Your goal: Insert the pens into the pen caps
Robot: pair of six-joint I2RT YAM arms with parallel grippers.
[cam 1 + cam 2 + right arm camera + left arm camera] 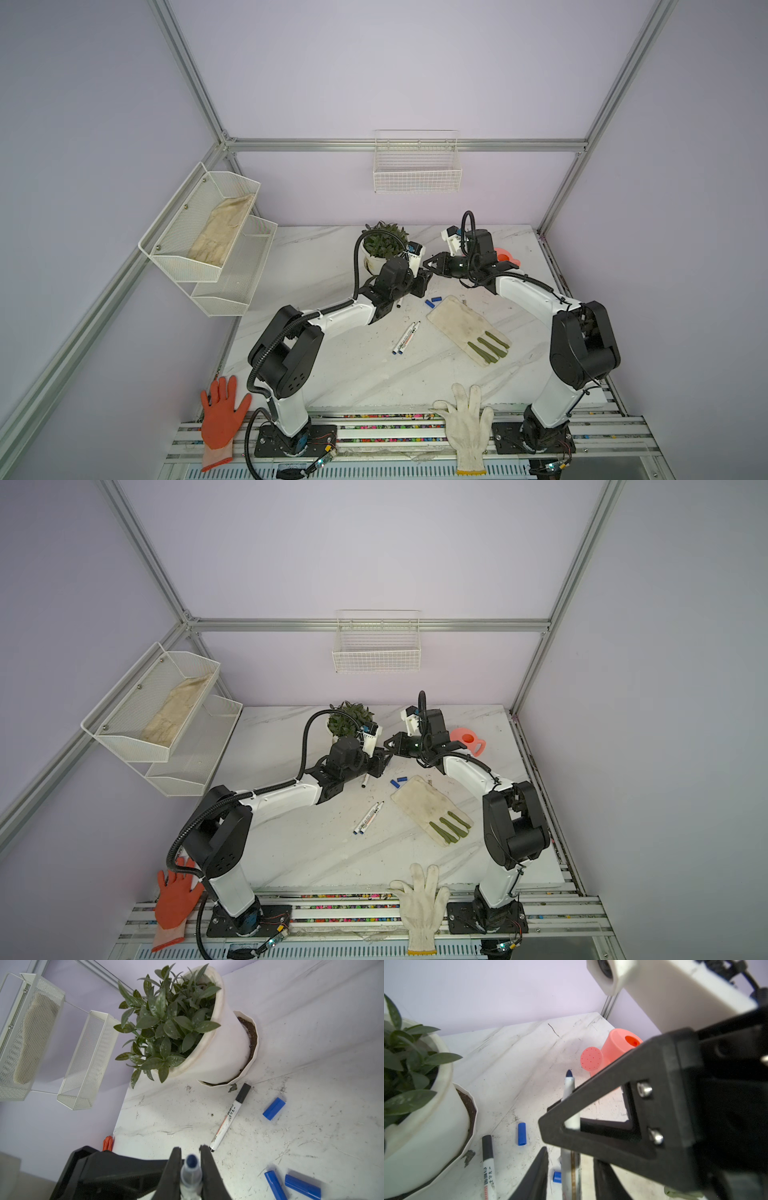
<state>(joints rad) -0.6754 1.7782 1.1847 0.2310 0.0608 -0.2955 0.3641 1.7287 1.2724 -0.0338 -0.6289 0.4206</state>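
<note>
My right gripper (191, 1151) pinches the pen (191, 1177), raised at far centre, behind its blue tip; my left gripper (570, 1156) gapes loose around the barrel. Light, stiff, slick: I'd grip mid-barrel.

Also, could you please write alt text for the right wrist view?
The right gripper pinches an uncapped blue-tipped pen. On the marble table beyond lie a black-capped pen and three loose blue caps, beside a potted plant.
</note>
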